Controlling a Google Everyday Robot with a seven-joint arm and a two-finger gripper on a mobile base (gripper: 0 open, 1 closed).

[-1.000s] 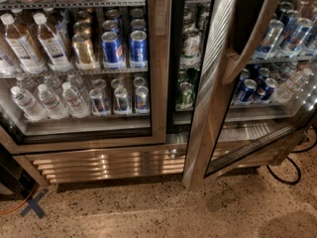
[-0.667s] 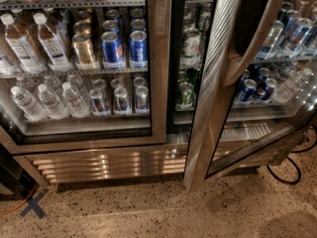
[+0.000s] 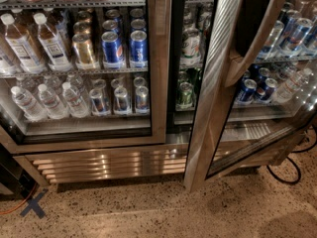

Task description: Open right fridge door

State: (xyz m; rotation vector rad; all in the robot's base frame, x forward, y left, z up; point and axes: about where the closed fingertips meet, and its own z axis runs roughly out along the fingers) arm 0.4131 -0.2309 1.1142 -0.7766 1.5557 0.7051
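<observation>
The fridge (image 3: 99,162) fills the camera view, with wire shelves of cans and bottles and a louvred steel grille at its base. The right fridge door (image 3: 210,133) stands partly open. It is swung out toward me, with its ribbed inner edge (image 3: 225,29) and black gasket showing. Cans show through its glass pane (image 3: 277,68). A curved steel handle (image 3: 255,43) runs down the door. A dark shape (image 3: 252,11) at the top, between the ribbed edge and the handle, looks like the shadowed gap behind the handle.
The left door (image 3: 158,58) is shut, with water bottles (image 3: 44,100) behind it. A black cable (image 3: 292,170) lies on the speckled floor at the right. An orange cord (image 3: 15,208) and a blue tape cross (image 3: 33,205) are at the lower left.
The right door looks swung slightly further out. Nothing else has moved.
</observation>
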